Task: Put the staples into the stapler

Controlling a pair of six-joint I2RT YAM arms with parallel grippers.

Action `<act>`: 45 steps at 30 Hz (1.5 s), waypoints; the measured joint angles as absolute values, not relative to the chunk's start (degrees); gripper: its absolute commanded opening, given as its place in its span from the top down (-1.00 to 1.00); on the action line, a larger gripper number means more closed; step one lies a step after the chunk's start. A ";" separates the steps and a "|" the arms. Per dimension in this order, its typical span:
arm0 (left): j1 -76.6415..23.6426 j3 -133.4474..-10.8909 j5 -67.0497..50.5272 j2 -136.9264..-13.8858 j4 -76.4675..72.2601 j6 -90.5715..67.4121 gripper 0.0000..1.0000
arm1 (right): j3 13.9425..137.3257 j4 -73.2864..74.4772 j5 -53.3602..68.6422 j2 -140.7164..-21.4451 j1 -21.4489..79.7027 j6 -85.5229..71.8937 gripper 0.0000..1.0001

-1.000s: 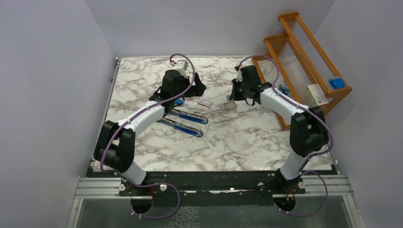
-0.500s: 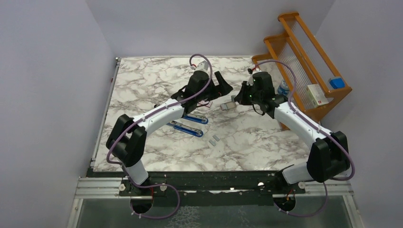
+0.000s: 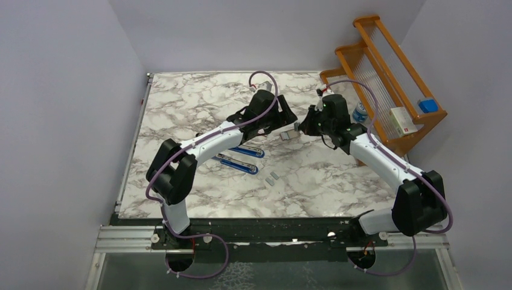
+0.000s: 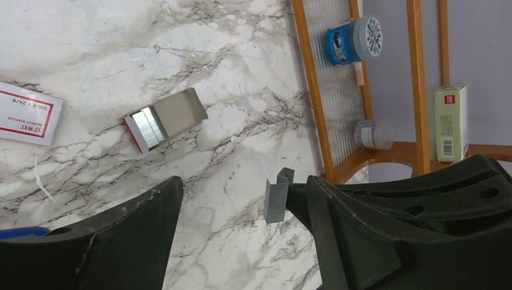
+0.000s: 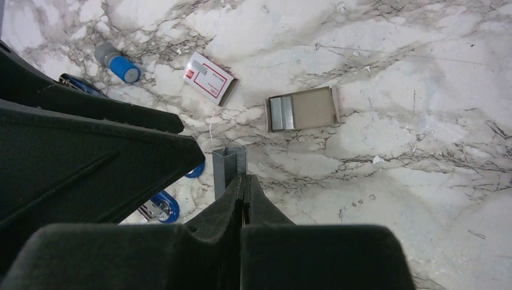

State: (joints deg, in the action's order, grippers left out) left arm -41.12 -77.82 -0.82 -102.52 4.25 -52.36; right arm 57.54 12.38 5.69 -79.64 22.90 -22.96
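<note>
Right wrist — right pincer [image 5: 244, 181] pinching staples [image 5: 229, 164], aloft

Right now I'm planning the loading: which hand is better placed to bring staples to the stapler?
Probably right: the right hand is shut on a staple strip; the left hand is open, gripping nothing.

staple strip [image 5: 229, 168] in the grip of the right gripper [image 5: 243, 184]
</note>
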 measured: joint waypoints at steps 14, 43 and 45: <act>-42.78 -78.35 -1.08 -103.31 4.54 -52.73 -0.29 | 57.54 11.60 5.69 -79.61 22.90 -23.11 0.99; -42.76 -79.29 -3.53 -105.03 3.88 -53.39 0.12 | 57.56 11.62 5.69 -79.61 22.87 -23.09 0.99; -42.76 -79.29 -3.68 -105.06 3.66 -53.43 0.16 | 57.56 11.62 5.72 -79.61 22.87 -23.09 0.98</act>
State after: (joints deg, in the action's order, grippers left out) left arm -42.76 -79.29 -3.68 -105.06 3.66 -53.43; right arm 57.56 11.62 5.72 -79.61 22.87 -23.09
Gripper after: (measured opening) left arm 0.448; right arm 0.009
